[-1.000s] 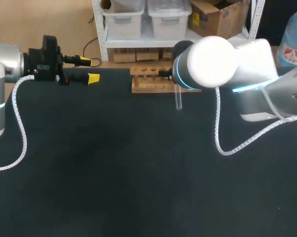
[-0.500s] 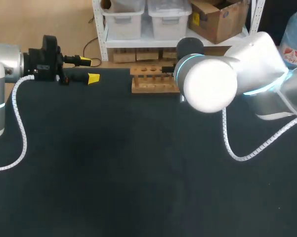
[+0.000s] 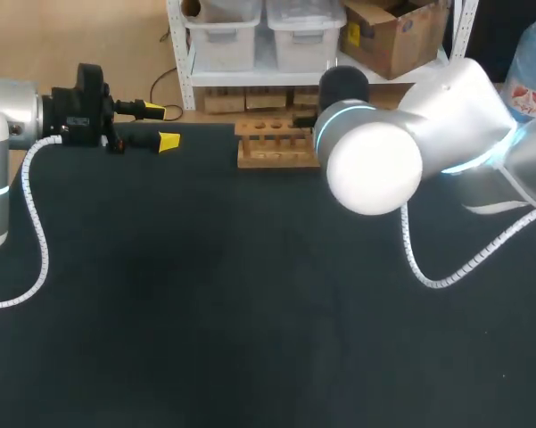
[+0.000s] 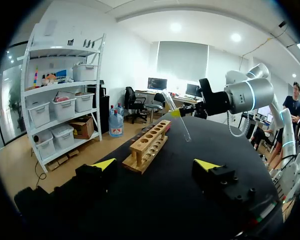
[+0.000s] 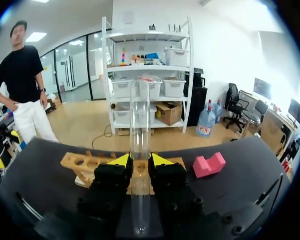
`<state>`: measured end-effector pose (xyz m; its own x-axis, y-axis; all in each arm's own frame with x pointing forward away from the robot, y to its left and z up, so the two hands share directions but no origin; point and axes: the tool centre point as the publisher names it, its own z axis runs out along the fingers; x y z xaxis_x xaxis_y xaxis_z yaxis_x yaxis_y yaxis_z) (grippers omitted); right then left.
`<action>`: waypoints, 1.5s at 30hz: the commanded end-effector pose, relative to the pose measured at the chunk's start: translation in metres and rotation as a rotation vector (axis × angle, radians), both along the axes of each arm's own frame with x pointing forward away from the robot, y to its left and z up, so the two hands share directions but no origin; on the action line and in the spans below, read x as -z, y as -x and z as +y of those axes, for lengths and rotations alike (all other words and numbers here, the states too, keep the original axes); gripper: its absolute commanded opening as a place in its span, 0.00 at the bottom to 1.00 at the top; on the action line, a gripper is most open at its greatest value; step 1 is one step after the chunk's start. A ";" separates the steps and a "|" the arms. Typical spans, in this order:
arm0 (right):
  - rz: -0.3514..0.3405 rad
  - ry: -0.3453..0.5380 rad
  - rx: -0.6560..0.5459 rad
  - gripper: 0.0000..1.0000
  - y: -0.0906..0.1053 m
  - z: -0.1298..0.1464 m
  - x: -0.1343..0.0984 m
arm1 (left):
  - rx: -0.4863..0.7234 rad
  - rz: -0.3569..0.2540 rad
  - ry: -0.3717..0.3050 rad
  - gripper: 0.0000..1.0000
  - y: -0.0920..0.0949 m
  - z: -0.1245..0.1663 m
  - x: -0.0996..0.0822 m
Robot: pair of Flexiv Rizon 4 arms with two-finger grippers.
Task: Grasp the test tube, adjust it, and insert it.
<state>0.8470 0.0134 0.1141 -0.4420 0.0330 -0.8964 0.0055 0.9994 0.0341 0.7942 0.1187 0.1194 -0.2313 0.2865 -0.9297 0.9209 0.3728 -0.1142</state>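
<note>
Test tube point(image 5: 140, 115), clear glass, is clamped between the 2 yellow fingertips of our right tool point(image 5: 140, 160). It is held in the air near one end of the wooden rack point(image 5: 80, 165), not in any hole. From the left wrist it appears tilted, its lower end above the dark worktop point(image 4: 214, 145). Over the last second our right arm has rolled its wrist. The tube then hung in plain sight below the arm from overhead; now the arm's big joint hides it there. We judge this the adjusting step, with insertion yet to come. Our left tool point(image 3: 160, 127) has stayed wide open and empty, well apart at the worktop's far left edge.
</note>
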 end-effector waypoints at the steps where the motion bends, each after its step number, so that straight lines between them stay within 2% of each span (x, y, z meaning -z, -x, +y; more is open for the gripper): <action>1: -0.044 -0.013 -0.004 0.00 0.005 -0.004 -0.007 | -0.003 -0.005 0.003 1.00 0.001 0.000 0.001; 8: -0.106 -0.028 0.005 0.00 0.018 -0.006 -0.025 | -0.003 -0.005 0.003 1.00 0.001 0.000 0.001; 15: -0.243 -0.047 0.016 0.00 0.020 -0.010 -0.050 | -0.003 -0.005 0.003 1.00 0.001 0.000 0.001; 21: -0.362 -0.060 0.009 0.00 0.007 -0.013 -0.077 | -0.003 -0.005 0.003 1.00 0.001 0.000 0.001; 27: -0.439 -0.051 -0.013 0.00 -0.010 -0.014 -0.095 | -0.003 -0.005 0.003 1.00 0.001 0.000 0.001; 36: -0.525 -0.081 -0.030 0.00 -0.029 -0.013 -0.109 | -0.003 -0.005 0.003 1.00 0.001 0.000 0.001; 45: -0.579 -0.102 -0.036 0.00 -0.040 -0.013 -0.110 | -0.003 -0.005 0.003 1.00 0.001 0.000 0.001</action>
<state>0.8848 0.0021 0.2287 0.0857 0.1218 -0.9888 -0.0104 0.9925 0.1214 0.7942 0.1187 0.1194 -0.2313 0.2865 -0.9297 0.9208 0.3729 -0.1142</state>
